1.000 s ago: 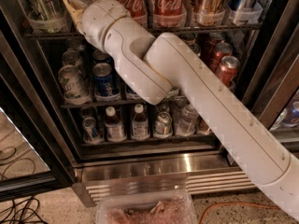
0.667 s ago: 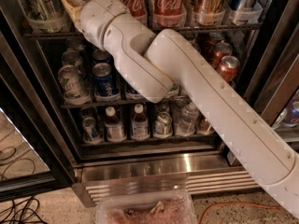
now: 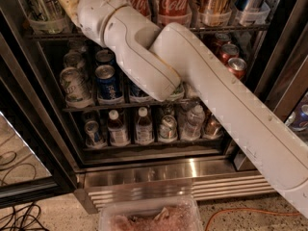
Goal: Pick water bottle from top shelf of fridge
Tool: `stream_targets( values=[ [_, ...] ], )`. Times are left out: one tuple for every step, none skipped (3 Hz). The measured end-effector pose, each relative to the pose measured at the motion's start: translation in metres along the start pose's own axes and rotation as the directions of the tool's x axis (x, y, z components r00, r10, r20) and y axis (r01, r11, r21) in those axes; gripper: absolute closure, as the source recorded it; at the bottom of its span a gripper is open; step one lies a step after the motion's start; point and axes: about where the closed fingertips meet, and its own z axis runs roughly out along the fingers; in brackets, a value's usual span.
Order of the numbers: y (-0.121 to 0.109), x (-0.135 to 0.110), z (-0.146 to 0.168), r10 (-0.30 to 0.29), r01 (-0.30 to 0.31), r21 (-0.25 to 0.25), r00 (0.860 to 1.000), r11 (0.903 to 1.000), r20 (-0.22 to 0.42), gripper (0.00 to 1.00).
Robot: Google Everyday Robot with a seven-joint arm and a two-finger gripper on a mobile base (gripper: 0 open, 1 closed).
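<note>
The water bottle [image 3: 41, 4] seems to stand in the leftmost bin [image 3: 48, 26] of the fridge's [image 3: 159, 170] top shelf [image 3: 53, 34]. My gripper [image 3: 65, 1] is just right of it, and I cannot tell if it is clenched or released.

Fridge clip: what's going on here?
The robot's arm is stretched into the open fridge. Its gripper is up at the left end of the top shelf, right beside what looks like the water bottle in a clear bin. Whether it has a grip cannot be told; cans fill the lower racks.
</note>
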Motion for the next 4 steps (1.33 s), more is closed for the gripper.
stream_targets(
  values=[
    [-0.007, -0.007, 0.000, 0.004, -0.004, 0.008, 1.000, 1.0000, 0.024, 1.00],
    [-0.019, -0.017, -0.005, 0.011, -0.012, 0.025, 0.998, 0.9996, 0.060, 1.00],
    [-0.029, -0.030, -0.011, 0.034, -0.038, 0.039, 0.994, 0.9985, 0.105, 1.00],
    [-0.022, -0.033, -0.024, 0.057, -0.059, 0.029, 0.995, 0.9978, 0.087, 1.00]
  ],
)
